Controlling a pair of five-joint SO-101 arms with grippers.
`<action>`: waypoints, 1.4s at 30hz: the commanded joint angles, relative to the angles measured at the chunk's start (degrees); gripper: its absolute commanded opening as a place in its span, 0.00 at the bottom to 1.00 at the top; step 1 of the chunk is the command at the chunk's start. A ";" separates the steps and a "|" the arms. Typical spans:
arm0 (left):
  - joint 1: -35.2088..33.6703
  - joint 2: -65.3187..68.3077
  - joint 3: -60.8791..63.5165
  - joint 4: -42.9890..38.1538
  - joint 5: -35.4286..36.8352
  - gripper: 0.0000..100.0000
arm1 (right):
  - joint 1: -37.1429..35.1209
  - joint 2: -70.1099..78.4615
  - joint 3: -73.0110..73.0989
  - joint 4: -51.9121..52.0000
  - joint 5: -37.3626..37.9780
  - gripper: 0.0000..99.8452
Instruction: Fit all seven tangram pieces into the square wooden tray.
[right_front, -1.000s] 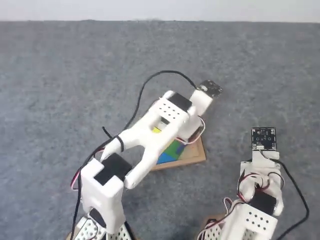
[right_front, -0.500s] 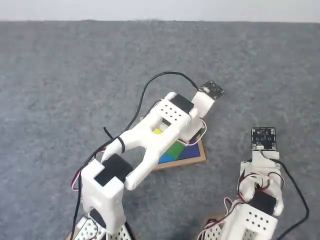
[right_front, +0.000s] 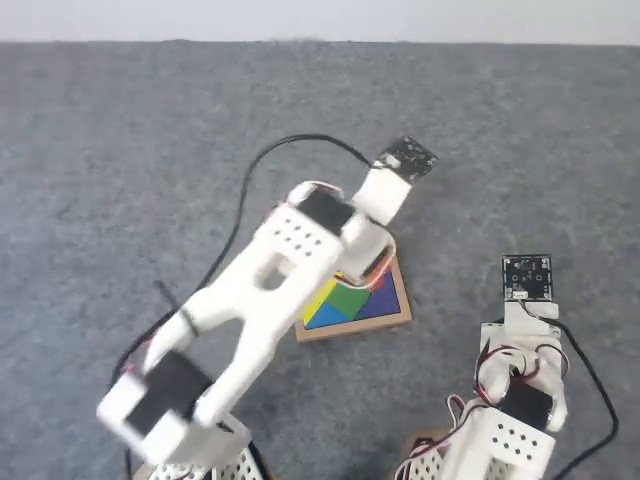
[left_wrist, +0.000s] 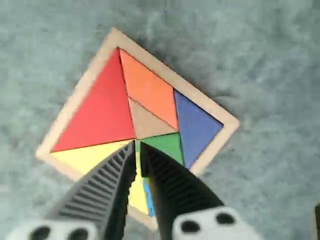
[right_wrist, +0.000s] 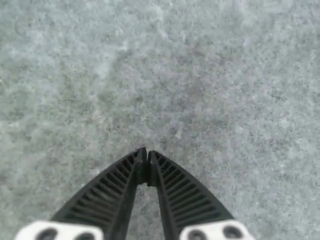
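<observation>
The grey carpet (right_front: 120, 150) is noted beneath the square wooden tray (left_wrist: 200, 92). Seven tangram pieces (left_wrist: 97, 115) are seated inside the tray. The left gripper (left_wrist: 137, 145) is held over the tray's middle, its tips together and empty. The right gripper (right_wrist: 146, 154) is closed on nothing, well apart from the tray.

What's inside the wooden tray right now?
The tray holds a red triangle, orange piece, tan triangle, dark blue triangle, green piece, yellow piece and a light blue sliver. The left gripper covers most of that sliver and part of the yellow piece.
</observation>
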 joint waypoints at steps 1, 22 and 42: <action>-4.13 -10.81 5.05 -6.07 1.05 0.01 | -0.48 -0.75 1.05 0.31 0.53 0.01; -37.80 -56.26 63.52 -39.74 -6.33 0.01 | -4.79 -0.48 1.14 0.75 0.26 0.01; -43.96 -100.31 80.31 -10.20 -6.42 0.01 | -4.70 -0.66 1.14 0.75 0.53 0.01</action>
